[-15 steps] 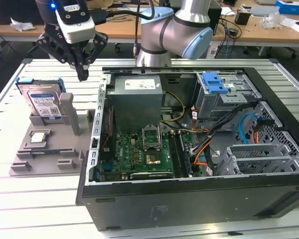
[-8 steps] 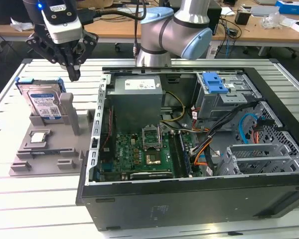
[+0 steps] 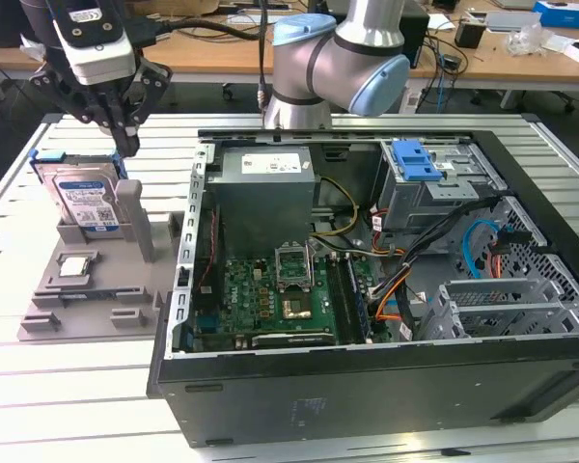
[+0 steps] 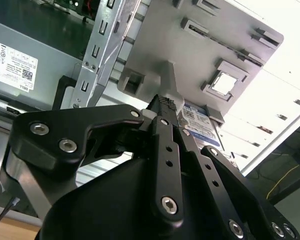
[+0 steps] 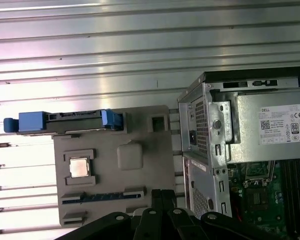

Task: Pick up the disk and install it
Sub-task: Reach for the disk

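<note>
The disk (image 3: pixel 80 198) stands on edge in a slot at the back of a grey fixture tray (image 3: pixel 87 309), at the exterior view's left. It is silver with a blue-and-white label and blue side rails. In the second wrist view the disk's label (image 4: pixel 200 124) peeks out past the fingers. In the first wrist view I see the disk (image 5: pixel 65 121) edge-on. My gripper (image 3: pixel 127 145) hangs just above the disk's right end and over a grey post (image 3: pixel 132 214). Its fingers are pressed together, shut on nothing, in both wrist views (image 4: pixel 165 102) (image 5: pixel 162 196).
A small square silver chip (image 3: pixel 74 267) lies in a pocket of the tray. To the exterior view's right stands the open computer case (image 3: pixel 367 386) with power supply (image 3: pixel 265 178), motherboard (image 3: pixel 270 289), cables and a grey drive cage (image 3: pixel 434 198) with blue latch (image 3: pixel 415 159). Cluttered desks run behind.
</note>
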`<state>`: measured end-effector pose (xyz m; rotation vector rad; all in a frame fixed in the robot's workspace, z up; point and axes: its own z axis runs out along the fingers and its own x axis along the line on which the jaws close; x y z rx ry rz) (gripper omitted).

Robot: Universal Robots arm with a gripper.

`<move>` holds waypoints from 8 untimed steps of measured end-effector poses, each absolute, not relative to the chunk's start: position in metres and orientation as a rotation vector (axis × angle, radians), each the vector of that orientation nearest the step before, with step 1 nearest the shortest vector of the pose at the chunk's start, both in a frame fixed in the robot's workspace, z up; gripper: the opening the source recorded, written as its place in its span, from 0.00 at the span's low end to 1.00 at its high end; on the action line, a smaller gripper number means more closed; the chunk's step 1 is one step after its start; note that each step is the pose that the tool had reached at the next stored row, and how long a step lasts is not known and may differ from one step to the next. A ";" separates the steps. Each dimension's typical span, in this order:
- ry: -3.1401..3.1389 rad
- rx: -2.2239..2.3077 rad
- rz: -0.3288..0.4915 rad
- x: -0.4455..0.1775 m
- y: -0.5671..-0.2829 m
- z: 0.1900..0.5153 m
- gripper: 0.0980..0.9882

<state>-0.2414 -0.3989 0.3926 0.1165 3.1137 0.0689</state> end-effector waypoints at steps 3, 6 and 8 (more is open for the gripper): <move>3.114 0.117 0.069 -0.247 -0.399 0.393 0.01; 3.114 0.117 0.069 -0.251 -0.399 0.393 0.01; 3.114 0.117 0.069 -0.255 -0.399 0.392 0.01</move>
